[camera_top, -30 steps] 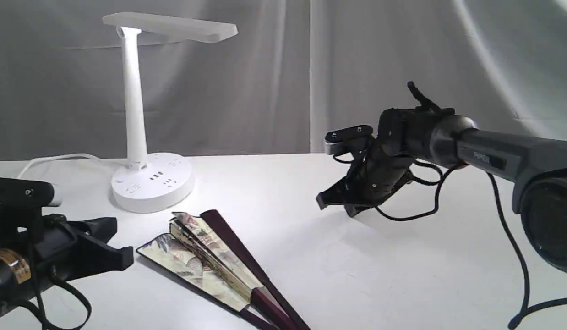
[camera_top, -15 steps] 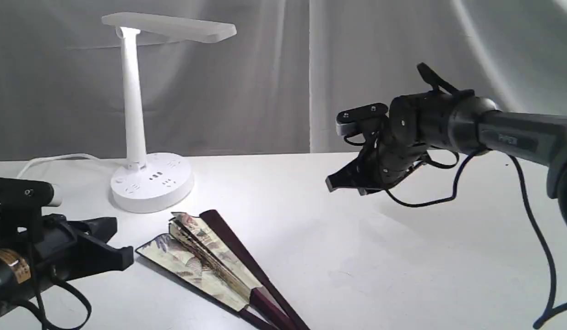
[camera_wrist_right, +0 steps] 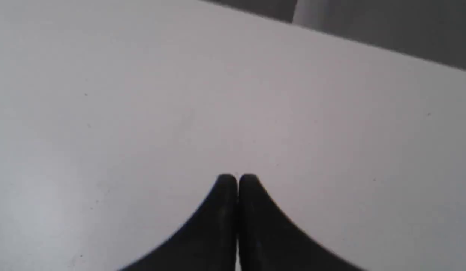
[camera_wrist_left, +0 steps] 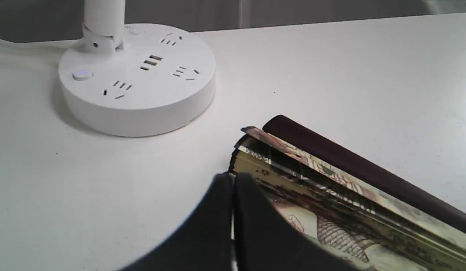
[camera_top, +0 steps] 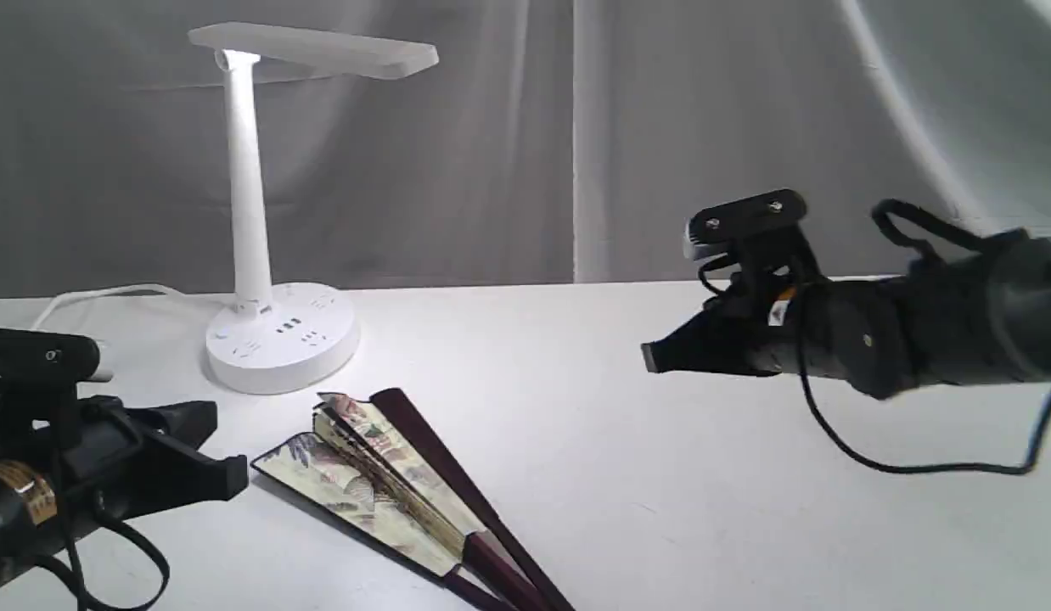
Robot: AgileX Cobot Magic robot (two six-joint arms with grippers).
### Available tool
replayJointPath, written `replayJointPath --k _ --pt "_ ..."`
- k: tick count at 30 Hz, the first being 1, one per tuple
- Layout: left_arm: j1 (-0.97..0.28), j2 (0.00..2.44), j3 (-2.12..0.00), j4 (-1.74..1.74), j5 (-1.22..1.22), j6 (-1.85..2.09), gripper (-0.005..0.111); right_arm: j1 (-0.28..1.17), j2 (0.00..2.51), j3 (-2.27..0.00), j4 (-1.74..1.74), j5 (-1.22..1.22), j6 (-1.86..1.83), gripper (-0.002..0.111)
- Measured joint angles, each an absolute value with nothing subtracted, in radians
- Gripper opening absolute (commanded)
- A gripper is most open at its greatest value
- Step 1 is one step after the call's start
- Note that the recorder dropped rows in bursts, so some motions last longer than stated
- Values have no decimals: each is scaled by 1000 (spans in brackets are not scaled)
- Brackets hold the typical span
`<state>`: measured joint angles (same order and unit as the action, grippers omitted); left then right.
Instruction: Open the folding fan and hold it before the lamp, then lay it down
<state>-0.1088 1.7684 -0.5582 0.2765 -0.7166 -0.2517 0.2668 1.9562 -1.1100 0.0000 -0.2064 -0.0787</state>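
I'm holding both grippers shut and empty, left gripper [camera_wrist_left: 233, 177] sitting just beside the half-folded fan [camera_top: 381, 484] that's lying on the table [camera_top: 661, 509] slanting away from the lamp [camera_top: 279, 339] base, right gripper [camera_wrist_right: 237, 177] well apart

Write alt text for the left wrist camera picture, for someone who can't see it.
A partly opened folding fan with a painted leaf and dark maroon guard lies on a white table just beyond the shut black left end effector. Past it stands the round white base of the lamp, with sockets.
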Motion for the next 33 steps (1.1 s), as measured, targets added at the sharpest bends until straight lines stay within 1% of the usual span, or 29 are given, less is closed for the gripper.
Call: replayJointPath --k 3,7,11,15,27,30,33 --pt "-109 1768 -558 276 -717 -252 0 267 1883 -939 0 -459 -33 0" --pt "-109 1768 -558 276 -717 -252 0 267 1846 -740 0 -864 27 0" --pt "-109 1768 -558 276 -717 -252 0 267 1854 -650 0 -1116 39 0" --pt "-109 1768 -558 276 -717 -252 0 267 1869 -639 0 -1195 43 0" --pt "-109 1768 -560 276 -710 -252 0 267 1893 -689 -53 -1204 83 0" --pt "-109 1770 -577 276 -657 -269 0 267 1893 -701 -111 -1204 96 0" --pt "-109 1770 -617 276 -544 -273 0 267 1893 -703 -167 -1202 108 0"
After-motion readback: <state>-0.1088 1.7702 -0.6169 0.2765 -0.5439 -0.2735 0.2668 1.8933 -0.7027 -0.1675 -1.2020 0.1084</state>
